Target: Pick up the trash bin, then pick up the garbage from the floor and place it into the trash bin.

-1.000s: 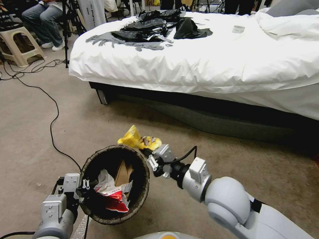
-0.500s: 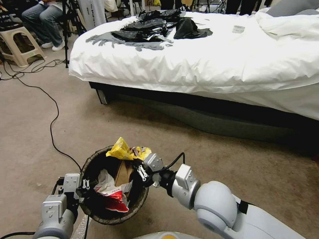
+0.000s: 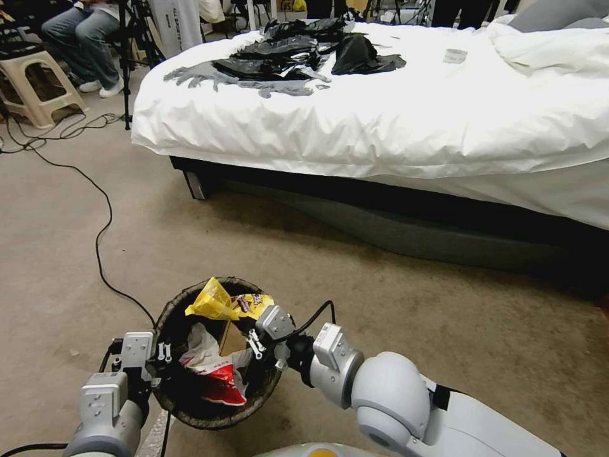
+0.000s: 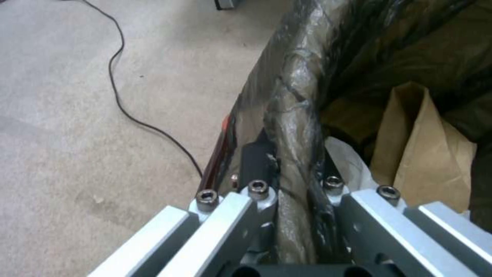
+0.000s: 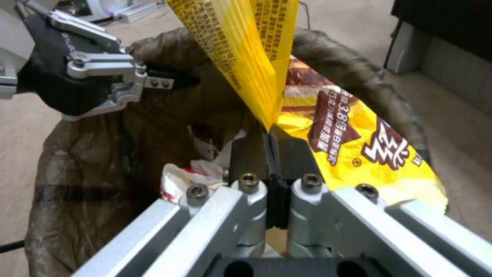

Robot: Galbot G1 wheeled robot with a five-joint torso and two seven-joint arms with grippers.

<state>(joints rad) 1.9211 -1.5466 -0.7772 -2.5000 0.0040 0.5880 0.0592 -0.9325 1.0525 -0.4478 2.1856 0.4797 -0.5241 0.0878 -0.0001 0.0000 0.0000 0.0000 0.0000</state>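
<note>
Pinching yellow wrapper (image 3: 219, 303), right gripper (image 3: 244, 317) jaws closed on its edge, directly over trash bin (image 3: 269, 374) mouth; wrapper stands upward. Left gripper (image 3: 166, 364) jaws clamp bin rim.

Yellow wrapper (image 3: 219, 303) with brown print; dark brown-black liner on trash bin (image 3: 170, 310)

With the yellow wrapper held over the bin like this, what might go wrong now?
1. The yellow wrapper is over the mouth of the trash bin; released outside it by the right tool, it may fall to the floor.
2. The left tool pinches only the liner-wrapped rim, so the tilted bin might slip.
</note>
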